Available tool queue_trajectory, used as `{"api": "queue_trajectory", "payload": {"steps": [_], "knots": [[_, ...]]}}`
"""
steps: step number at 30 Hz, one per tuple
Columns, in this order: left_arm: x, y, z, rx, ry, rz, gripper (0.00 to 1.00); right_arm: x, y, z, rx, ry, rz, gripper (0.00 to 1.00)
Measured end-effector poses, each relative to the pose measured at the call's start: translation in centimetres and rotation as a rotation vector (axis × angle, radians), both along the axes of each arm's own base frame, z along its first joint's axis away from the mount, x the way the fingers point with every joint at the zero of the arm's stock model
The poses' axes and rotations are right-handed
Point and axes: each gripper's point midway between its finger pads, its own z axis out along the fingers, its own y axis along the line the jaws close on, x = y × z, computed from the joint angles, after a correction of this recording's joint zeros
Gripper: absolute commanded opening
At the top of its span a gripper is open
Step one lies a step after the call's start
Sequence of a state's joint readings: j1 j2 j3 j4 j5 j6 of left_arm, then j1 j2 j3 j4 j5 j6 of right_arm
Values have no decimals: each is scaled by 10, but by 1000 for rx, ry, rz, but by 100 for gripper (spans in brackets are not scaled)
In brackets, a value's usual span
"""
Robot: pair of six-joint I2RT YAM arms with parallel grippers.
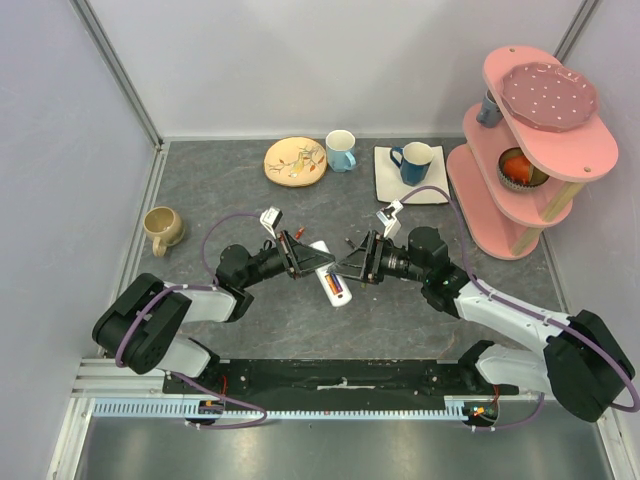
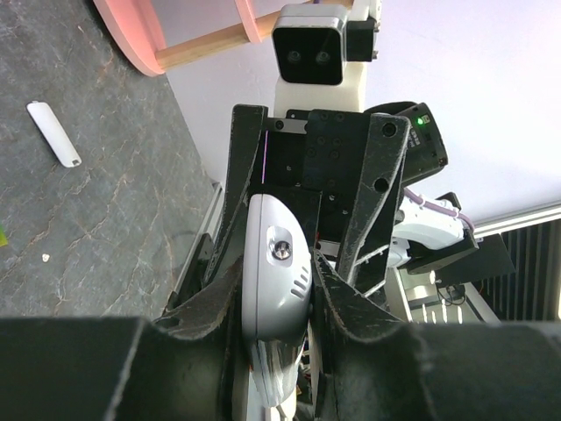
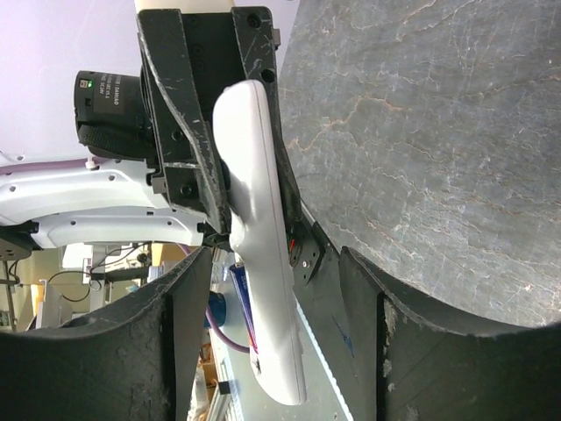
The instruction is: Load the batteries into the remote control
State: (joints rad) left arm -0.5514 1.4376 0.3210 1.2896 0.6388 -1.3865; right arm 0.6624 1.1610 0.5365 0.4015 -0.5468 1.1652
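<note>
Remote control (image 2: 277, 281), judged light, rigid and slippery-shelled, sits clamped by its front and back faces in the left gripper (image 1: 303, 257); right gripper (image 3: 276, 254) stands open astride it, holding nothing.

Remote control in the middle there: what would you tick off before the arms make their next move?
1. Grip: left claw clamped on the remote control: ok.
2. Free arm: right claw open, not touching the remote control: ok.
3. Loading: two batteries, one orange and one purple-blue, show in the compartment; fully seated: cannot tell.
4. Loose part: white strip lies on the table, away from both claws: ok.
</note>
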Motion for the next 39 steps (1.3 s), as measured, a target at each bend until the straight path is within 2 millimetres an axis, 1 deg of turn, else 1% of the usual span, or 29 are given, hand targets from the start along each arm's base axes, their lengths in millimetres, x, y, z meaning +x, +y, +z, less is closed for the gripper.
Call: {"api": "queue_trajectory", "payload": {"steps": [7, 15, 21, 25, 39], "knots": [[2, -2, 6, -9, -15, -1, 2, -5, -1, -7, -2, 16, 17, 65], [1, -2, 7, -9, -17, -11, 2, -7, -1, -5, 6, 6, 33, 63], [0, -2, 7, -8, -18, -18, 2, -7, -3, -3, 7, -4, 33, 67], [0, -3, 6, -7, -16, -18, 2, -8, -5, -1, 4, -9, 30, 68], [0, -3, 4, -4, -11, -18, 2, -10, -8, -7, -21, -12, 34, 60]]}}
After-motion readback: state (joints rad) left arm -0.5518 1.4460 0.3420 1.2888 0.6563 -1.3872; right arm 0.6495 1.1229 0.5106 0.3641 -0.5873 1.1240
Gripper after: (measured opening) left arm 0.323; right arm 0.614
